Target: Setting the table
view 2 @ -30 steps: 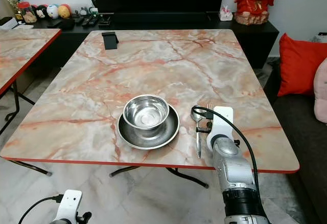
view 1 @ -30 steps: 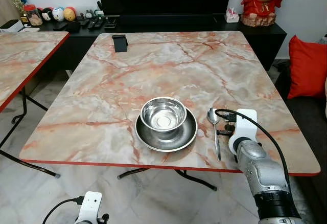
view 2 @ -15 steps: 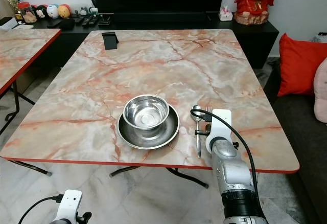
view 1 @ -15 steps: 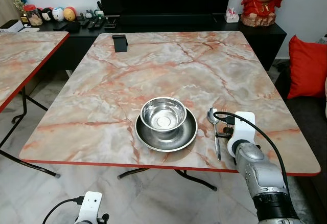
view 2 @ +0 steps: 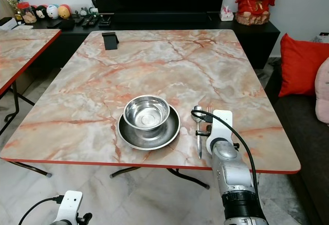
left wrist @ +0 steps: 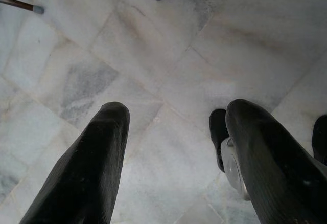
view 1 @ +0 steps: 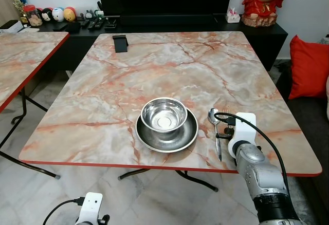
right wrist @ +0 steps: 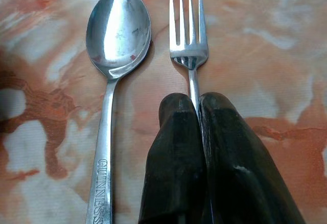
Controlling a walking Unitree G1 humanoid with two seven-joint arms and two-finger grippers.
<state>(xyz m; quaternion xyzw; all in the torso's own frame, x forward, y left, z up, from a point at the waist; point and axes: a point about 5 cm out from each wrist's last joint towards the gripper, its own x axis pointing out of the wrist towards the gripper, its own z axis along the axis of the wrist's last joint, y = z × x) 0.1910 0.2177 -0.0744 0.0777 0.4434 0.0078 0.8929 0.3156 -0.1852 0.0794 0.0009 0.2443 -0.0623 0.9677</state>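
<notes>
Two things lie side by side on the desk (view 1: 103,117) just right of the plate (view 1: 167,135): the spoon (right wrist: 113,65) and the fork (right wrist: 188,40). My right gripper (right wrist: 196,106) is clenched on the fork's thin handle, and the fork looks flat on the desk or very near it. The spoon is just beside the fork, not touching it. I think the trouble could come when I let go. If my fingers drag as they part, the fork could twist and bump the spoon, and both could end up crooked. The near edge of the desk is close too, so a hard pull toward me might slide the fork off. The bowl (view 1: 164,114) sits inside the plate, a little apart from the spoon, and nothing stands between them. My left gripper (left wrist: 171,132) hangs down by the white floor (left wrist: 153,45) with its fingers wide apart, doing nothing. A small black stand (view 1: 120,43) sits at the far end of the desk, well out of the way. Another desk (view 1: 25,60) is off to my left.
</notes>
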